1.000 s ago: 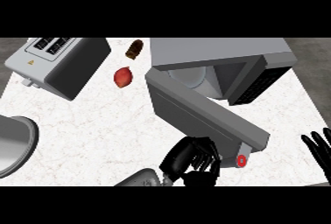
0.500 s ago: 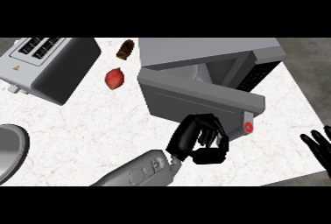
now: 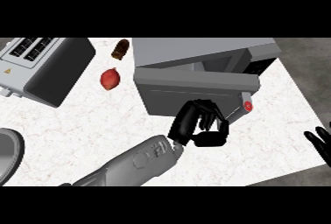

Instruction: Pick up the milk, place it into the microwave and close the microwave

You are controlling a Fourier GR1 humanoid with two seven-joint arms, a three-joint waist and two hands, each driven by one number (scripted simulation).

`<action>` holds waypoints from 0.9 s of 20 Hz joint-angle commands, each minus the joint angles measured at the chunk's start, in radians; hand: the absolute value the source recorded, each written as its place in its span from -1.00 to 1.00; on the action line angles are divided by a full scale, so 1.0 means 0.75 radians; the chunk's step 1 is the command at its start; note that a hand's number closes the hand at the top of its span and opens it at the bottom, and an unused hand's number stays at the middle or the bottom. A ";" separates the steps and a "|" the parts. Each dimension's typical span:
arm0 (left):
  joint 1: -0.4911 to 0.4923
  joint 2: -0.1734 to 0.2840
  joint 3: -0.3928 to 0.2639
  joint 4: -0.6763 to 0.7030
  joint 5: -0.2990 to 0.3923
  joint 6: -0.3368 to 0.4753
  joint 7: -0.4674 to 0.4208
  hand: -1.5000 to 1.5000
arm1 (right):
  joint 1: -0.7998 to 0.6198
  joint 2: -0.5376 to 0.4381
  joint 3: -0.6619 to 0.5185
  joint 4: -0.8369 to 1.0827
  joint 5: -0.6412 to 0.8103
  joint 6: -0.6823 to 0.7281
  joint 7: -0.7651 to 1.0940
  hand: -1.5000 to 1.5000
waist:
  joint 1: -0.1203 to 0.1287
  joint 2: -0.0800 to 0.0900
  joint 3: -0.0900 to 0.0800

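1. The step in hand looks like the last one, closing the microwave (image 3: 207, 61). Its door (image 3: 194, 92) stands partly swung in, and the left robot hand (image 3: 197, 124) is against the door's front face near the lower edge.
2. The left robot hand's fingers are curled, with nothing seen between them; it seems to push with knuckles and fingertips and grips nothing.
3. The right robot hand (image 3: 321, 142) rests open at the view's right edge, fingers up, well apart from the microwave.
4. The milk does not show anywhere on the table (image 3: 77, 127). I judge it is already inside the microwave, hidden behind the door, but the view cannot confirm that.
5. The next move calls for pushing the door on toward the microwave body until it sits flush, keeping contact near the free edge by the red button (image 3: 248, 105).
6. Room for moving: the table in front of the door is bare of small things. A toaster (image 3: 45, 70) sits at the far left, a red fruit (image 3: 110, 79) and a brown item (image 3: 120, 49) lie between it and the microwave, and a grey rim (image 3: 8, 153) shows at the left edge.
7. The table's right edge runs close beside the microwave, so there is less room on that side.
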State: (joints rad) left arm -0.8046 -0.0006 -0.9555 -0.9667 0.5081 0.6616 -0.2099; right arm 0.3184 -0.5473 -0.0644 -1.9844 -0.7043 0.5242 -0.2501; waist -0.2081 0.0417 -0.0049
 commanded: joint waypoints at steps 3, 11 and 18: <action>-0.150 0.001 0.106 0.121 0.127 -0.005 -0.059 1.00 | -0.007 -0.019 -0.014 -0.036 -0.045 -0.042 0.053 -1.00 | 0.001 0.006 0.001; -0.214 0.001 0.160 0.200 0.262 -0.032 -0.118 1.00 | -0.047 -0.050 -0.071 -0.039 -0.106 -0.072 0.080 -1.00 | -0.019 0.025 0.001; -0.222 0.001 0.181 0.260 0.378 -0.086 -0.171 1.00 | -0.050 -0.056 -0.069 -0.050 -0.137 -0.064 0.093 -1.00 | -0.034 0.037 0.003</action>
State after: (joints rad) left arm -0.8936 -0.0009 -0.9176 -0.8677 0.7527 0.5891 -0.3134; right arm 0.2864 -0.5875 -0.1112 -2.0250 -0.7925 0.4791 -0.1855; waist -0.2293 0.0606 -0.0027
